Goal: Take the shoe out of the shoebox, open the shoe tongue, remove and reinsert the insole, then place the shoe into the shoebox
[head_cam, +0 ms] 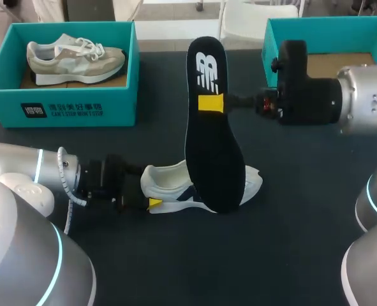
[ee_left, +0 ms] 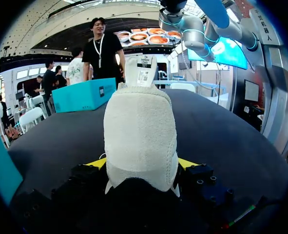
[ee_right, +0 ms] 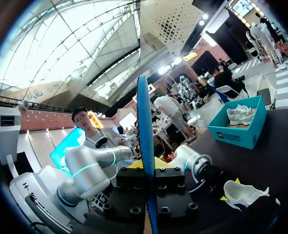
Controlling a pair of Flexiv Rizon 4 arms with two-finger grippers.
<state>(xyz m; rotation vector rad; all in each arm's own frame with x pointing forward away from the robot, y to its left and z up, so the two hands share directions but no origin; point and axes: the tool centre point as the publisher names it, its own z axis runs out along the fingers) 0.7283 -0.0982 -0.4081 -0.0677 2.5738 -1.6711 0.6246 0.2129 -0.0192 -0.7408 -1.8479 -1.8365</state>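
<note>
So, two teal shoeboxes at the back of the black table (head_cam: 290,242). The left shoebox (head_cam: 80,108) has a beige-and-grey sneaker (head_cam: 73,57) sitting upright in it, laces and all. The right shoebox (head_cam: 322,25) is half hidden behind my right arm, and the bit of its inside I can see is just brown cardboard floor. That makes two shoes total, because the second one, a white shoe (head_cam: 166,182) with a navy stripe, sits out on the table near the middle, well apart from both boxes. The left gripper (head_cam: 151,199) is clamped on its heel: in the left wrist view the yellow tips press in on either side of the fuzzy heel. There's just one insole (head_cam: 214,159), black on the face I can see. It stands nearly upright, with its wide end down at the front of the white shoe and its narrow end up in the air. The right gripper (head_cam: 211,103) pinches it near the upper end, fingers closed on both faces; the right wrist view shows it edge-on between the tips.
</note>
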